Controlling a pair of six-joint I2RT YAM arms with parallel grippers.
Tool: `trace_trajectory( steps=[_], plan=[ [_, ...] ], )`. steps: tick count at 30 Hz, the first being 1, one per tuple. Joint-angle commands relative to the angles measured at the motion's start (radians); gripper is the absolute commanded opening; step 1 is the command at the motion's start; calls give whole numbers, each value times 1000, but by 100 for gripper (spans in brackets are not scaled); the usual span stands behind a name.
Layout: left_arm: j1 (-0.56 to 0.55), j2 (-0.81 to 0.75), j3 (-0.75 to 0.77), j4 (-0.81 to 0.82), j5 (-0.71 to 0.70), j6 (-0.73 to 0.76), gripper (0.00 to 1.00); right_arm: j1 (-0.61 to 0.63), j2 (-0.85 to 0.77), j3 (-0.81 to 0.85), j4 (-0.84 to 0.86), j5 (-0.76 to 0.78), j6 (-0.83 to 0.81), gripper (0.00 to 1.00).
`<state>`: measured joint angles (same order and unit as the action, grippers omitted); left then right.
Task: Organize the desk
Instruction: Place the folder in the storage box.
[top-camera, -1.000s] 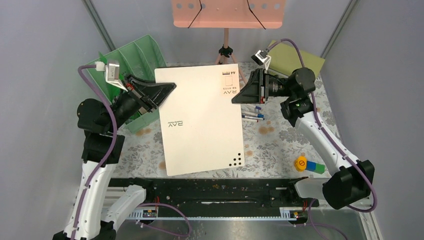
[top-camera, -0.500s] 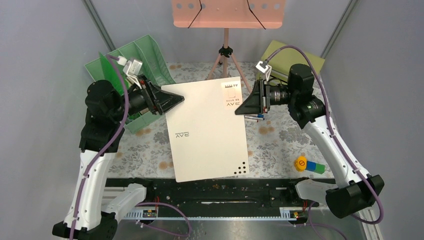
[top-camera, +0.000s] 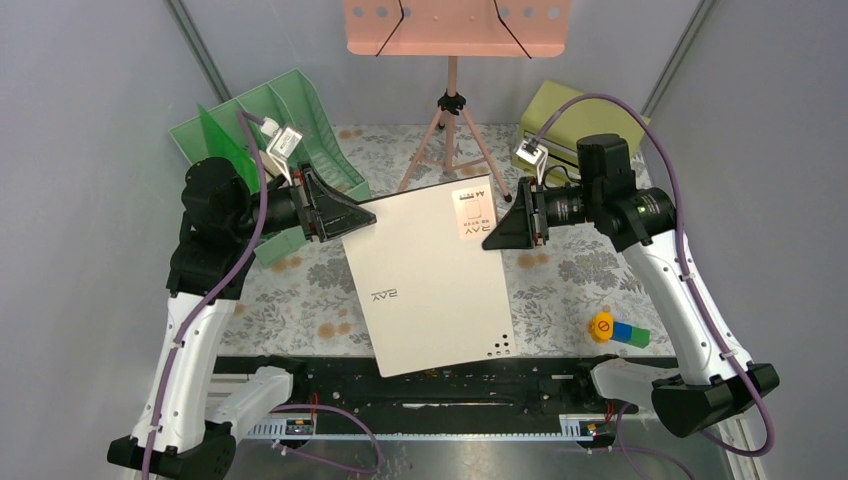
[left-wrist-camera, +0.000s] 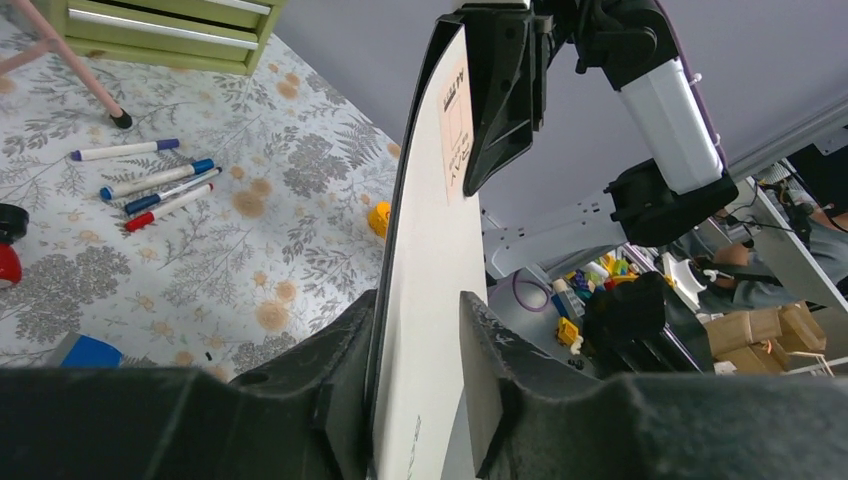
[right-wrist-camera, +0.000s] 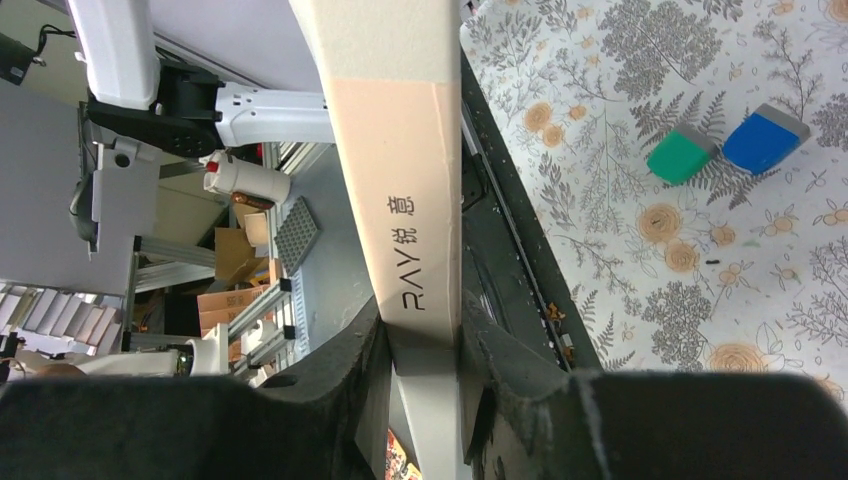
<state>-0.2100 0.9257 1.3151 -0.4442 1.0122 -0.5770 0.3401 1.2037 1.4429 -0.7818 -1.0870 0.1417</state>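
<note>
A large flat white box (top-camera: 430, 280) hangs tilted over the floral desk (top-camera: 300, 300), its low end toward the black rail. My left gripper (top-camera: 365, 222) is part open around the box's upper left corner. In the left wrist view the box (left-wrist-camera: 425, 300) stands edge-on between the left gripper's (left-wrist-camera: 418, 305) fingers. My right gripper (top-camera: 492, 238) pinches the upper right edge beside the pink label. From the right wrist the box (right-wrist-camera: 410, 200) sits squeezed in that gripper (right-wrist-camera: 420, 310), both pads on it.
A green file rack (top-camera: 290, 120) stands back left, an olive drawer unit (top-camera: 560, 115) back right, a pink tripod stand (top-camera: 452, 110) between them. Markers (left-wrist-camera: 150, 180) lie on the desk (left-wrist-camera: 280, 230). A yellow piece with blue and green blocks (top-camera: 615, 330) sits near right. Black rail (top-camera: 430, 385) fronts the desk.
Both arms have carried the box toward the near edge and to the right, turning and tilting it. The left gripper has opened a little around the corner.
</note>
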Motion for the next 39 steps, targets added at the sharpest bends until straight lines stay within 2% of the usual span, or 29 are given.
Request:
trace_trajectory(
  steps=[1, 4, 7, 10, 20, 23, 26, 30, 31, 35, 37, 39],
  plan=[
    [1, -14, 16, 101, 96, -18, 30, 1, -2, 18, -123, 128, -51, 0],
    [1, -19, 14, 80, 97, -1, 29, 0, -3, 15, -121, 131, -53, 0],
    [1, -20, 11, 53, 106, 17, 37, 0, -6, 16, -119, 131, -56, 0],
    [1, -19, 13, 24, 113, 33, 39, 1, -8, 16, -111, 132, -52, 0],
    [-2, -8, -5, -53, 124, 113, 37, 0, 4, 15, -70, 117, -19, 0],
    [-1, 5, 18, -129, 103, 190, 27, 0, 4, 17, -66, 121, -15, 0],
    [-2, 15, 22, -194, 83, 249, 0, 0, 6, 15, -61, 122, -10, 0],
    [-3, 15, 22, -278, 25, 347, 0, 0, 6, 14, -57, 143, -4, 0],
    [-3, 7, 17, -281, 0, 362, 0, 0, 4, 13, -56, 159, -2, 4],
    [-3, -36, -3, -276, -95, 412, 0, 0, -8, 0, -35, 229, 13, 39],
    [-3, -61, -25, -246, -119, 407, 0, 0, -16, -12, -14, 282, 28, 61],
    [-3, -85, -62, -190, -145, 366, 0, 0, -16, -8, -7, 334, 48, 76]
  ],
)
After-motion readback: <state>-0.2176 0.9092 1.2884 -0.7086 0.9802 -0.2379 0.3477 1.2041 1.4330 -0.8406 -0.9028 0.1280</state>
